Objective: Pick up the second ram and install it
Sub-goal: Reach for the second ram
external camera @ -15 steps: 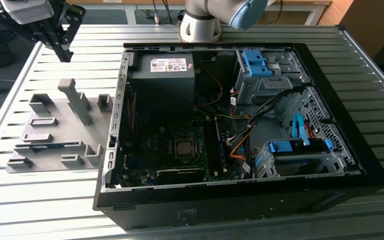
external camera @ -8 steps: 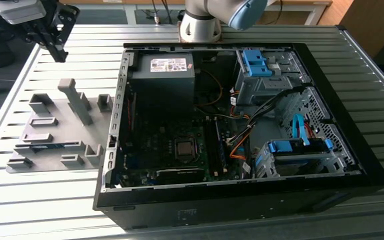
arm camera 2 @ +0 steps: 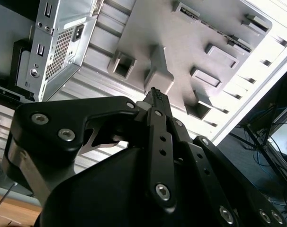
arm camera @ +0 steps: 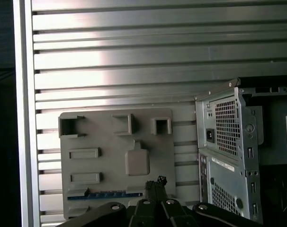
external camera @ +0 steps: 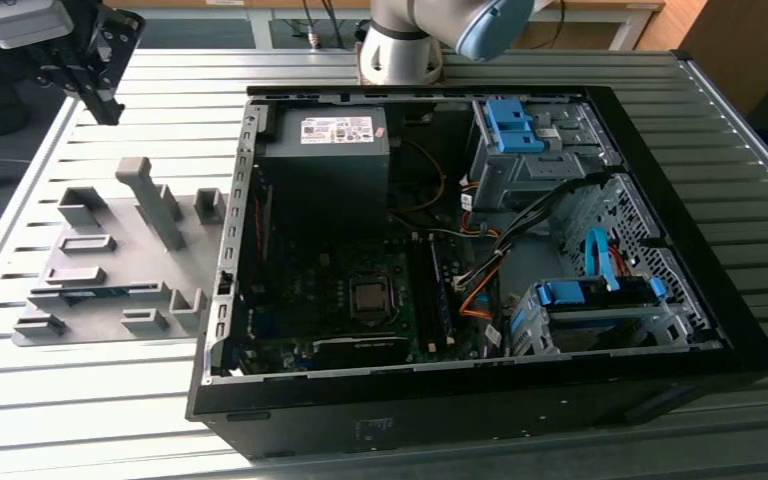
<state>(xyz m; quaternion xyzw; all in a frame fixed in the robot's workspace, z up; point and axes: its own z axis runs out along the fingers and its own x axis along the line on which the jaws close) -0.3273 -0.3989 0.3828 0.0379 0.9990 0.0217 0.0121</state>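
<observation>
Second ram (arm camera: 105, 194) stands on its long side in an edge slot of the gray holder (arm camera: 110, 163) on the slatted table (external camera: 91, 400), next to the open computer case (external camera: 491, 415). Gripper (external camera: 105, 112) hovers above, well apart, fingers pressed together, empty.

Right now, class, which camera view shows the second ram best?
The first wrist view: the second ram appears as a full blue-green strip on the grey holder. The exterior view shows a short bluish sliver; the second wrist view leaves it unclear.
</observation>
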